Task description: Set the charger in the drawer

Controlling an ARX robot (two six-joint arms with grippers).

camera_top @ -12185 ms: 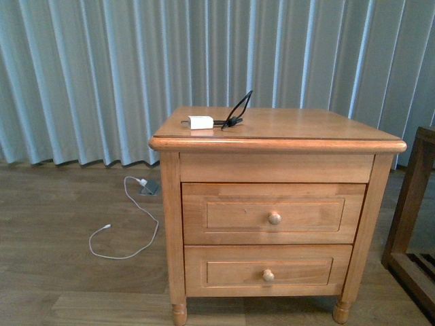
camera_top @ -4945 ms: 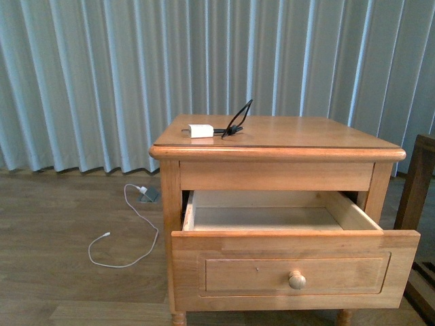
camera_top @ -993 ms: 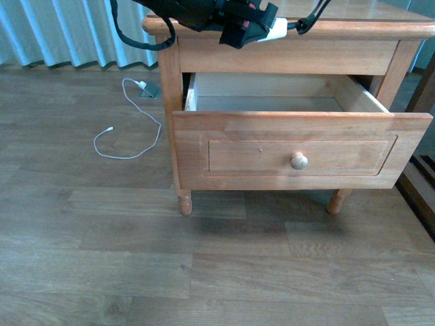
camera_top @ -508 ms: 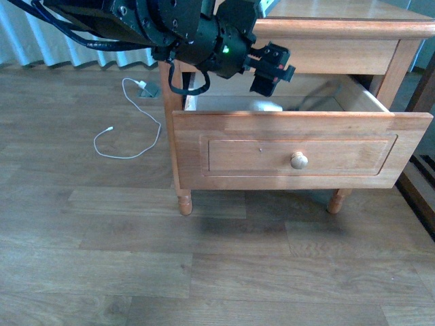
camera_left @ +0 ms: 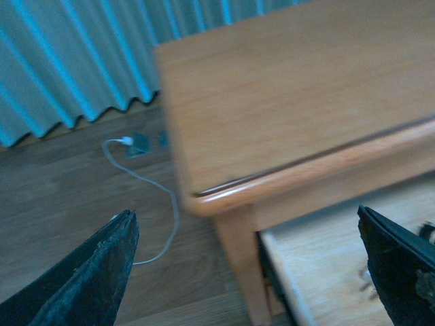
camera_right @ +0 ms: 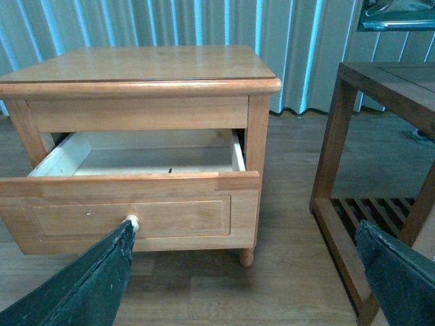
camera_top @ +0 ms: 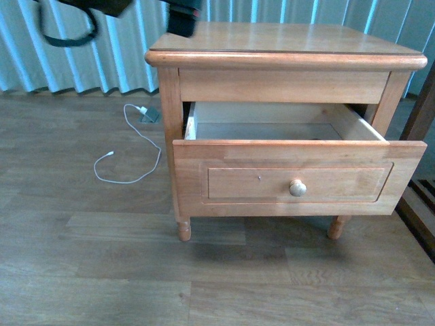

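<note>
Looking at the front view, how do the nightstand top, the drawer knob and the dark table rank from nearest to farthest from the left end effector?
1. The nightstand top, just below the left end effector.
2. The knob, lower down on the open drawer front.
3. The dark table, at the far right.

even daylight; left wrist view motion-blurred, other views sharp.

Pleated pale curtains [camera_top: 122, 61] hang behind the nightstand [camera_top: 285, 37] on wood-plank flooring [camera_top: 88, 272].
</note>
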